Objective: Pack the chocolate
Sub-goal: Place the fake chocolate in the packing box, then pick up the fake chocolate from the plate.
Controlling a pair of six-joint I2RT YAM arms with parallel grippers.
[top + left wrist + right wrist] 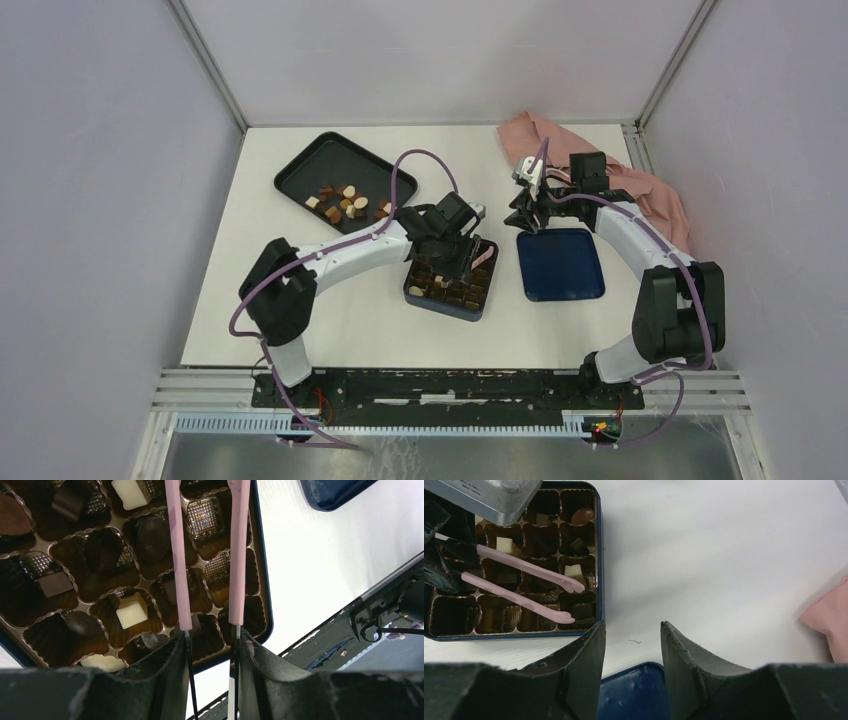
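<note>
Pink tweezers (176, 555) clamped in left claw (212, 645), tips over the blue box (600, 555) mid-worktop (300, 300). Some chocolate (132, 611) sits in the box cells, the rest loose on the black tray (300, 165) at the far-left corner. Right claw (631, 630) released, empty, over the blue lid's (560, 265) far edge.

I can read nothing in any of my views. The dark blue box (514, 636), the pink tongs (174, 555) that my left gripper (211, 635) pinches above it, and the blue lid (560, 264) just to the right of it all show plain surfaces. I can make out no letters, numbers, labels or signs on them.
</note>
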